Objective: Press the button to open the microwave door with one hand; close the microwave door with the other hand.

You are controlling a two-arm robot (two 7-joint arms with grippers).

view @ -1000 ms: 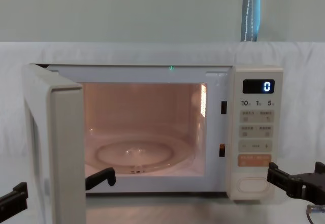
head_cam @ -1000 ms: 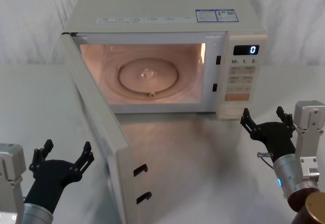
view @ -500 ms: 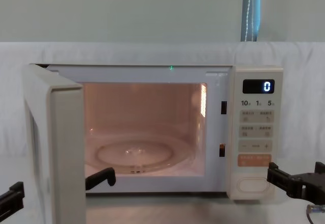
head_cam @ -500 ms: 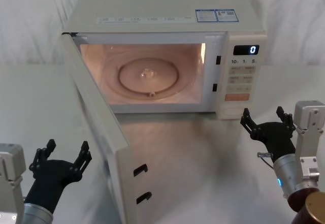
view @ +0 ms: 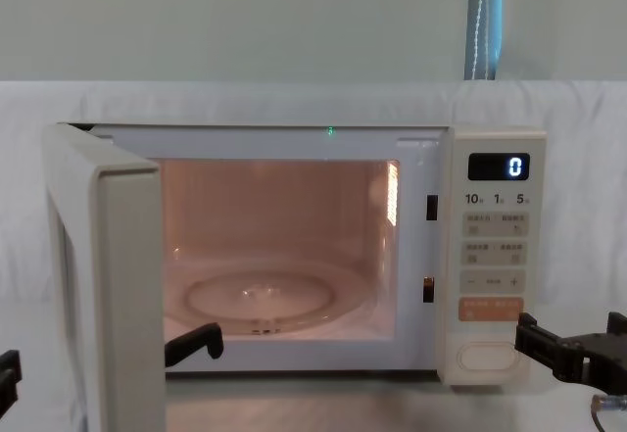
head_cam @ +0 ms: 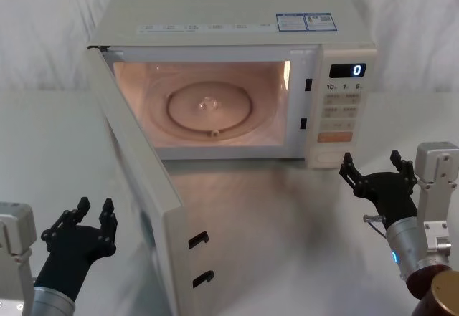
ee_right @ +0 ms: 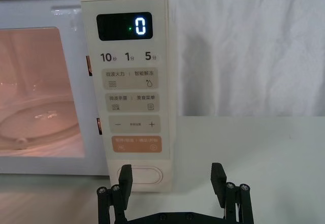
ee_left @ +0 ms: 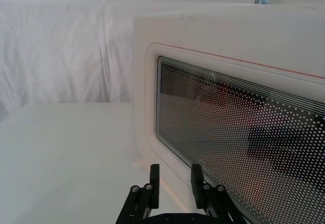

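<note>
— Judging by how things lie, how far along is the robot?

— About halfway. The microwave door [head_cam: 140, 180] stands swung wide on its left hinge, the cavity [head_cam: 208, 104] lit pinkish with the round glass turntable [head_cam: 209, 106] bare inside. So the opening half looks done; the closing is left.

— And the button [ee_right: 143, 175]?

— It sits at the very bottom of the control panel [ee_right: 133, 82], under the orange bar: a smooth cream pill with a thin outline, larger than the small printed keys above it. The right gripper [head_cam: 378, 171] hovers just in front of it, apart from it, fingers spread and gripping nothing.

— Which arm closes, then?

— Presumably the left. The left gripper [head_cam: 92, 213] sits low at the outer side of the open door, near it, touching nothing. Its fingers are drawn close together with a narrow gap between them, empty; the left wrist view shows them pointing toward the door's outer face.

— What would it push against?

— A flat, hard cream panel with a dark rounded-rectangle window [ee_left: 238, 137] covered in fine dotted mesh, ringed by a thin pinkish line. It looks glossy and rigid, so a plain push near the free edge should serve. The white cloth [head_cam: 43, 144] over the table looks soft and slightly creased.
</note>
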